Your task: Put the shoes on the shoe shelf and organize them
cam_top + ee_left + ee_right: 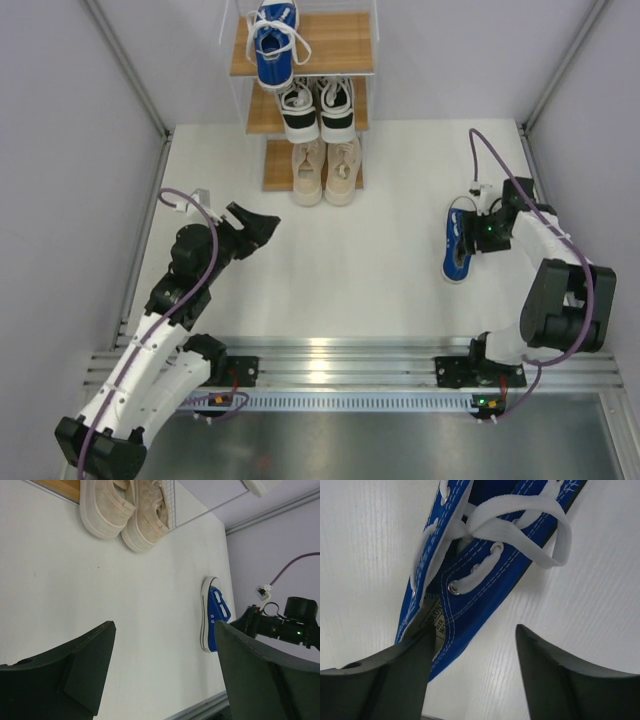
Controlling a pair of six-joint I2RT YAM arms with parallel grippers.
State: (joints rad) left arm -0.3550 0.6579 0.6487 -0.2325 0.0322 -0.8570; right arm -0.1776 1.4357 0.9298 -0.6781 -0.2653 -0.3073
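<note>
The shoe shelf [340, 45] stands at the back centre. One blue shoe [272, 40] sits on the left of its top board. The black-and-white pair [318, 108] is on the middle board and the beige pair [325, 172] on the bottom board. The second blue shoe [457, 245] lies on the table at the right. My right gripper [473, 232] is open at its heel end. In the right wrist view the gripper [472, 632] has one finger in the blue shoe's [480, 565] opening and the other outside its wall. My left gripper [256, 226] is open and empty, left of centre.
The left wrist view shows the open left gripper [162, 625] over bare white table, the beige pair [130, 510] at the shelf's foot, the blue shoe [214, 615] and the right arm [290, 627] beyond. Grey walls close in both sides; a metal rail [340, 360] runs along the near edge.
</note>
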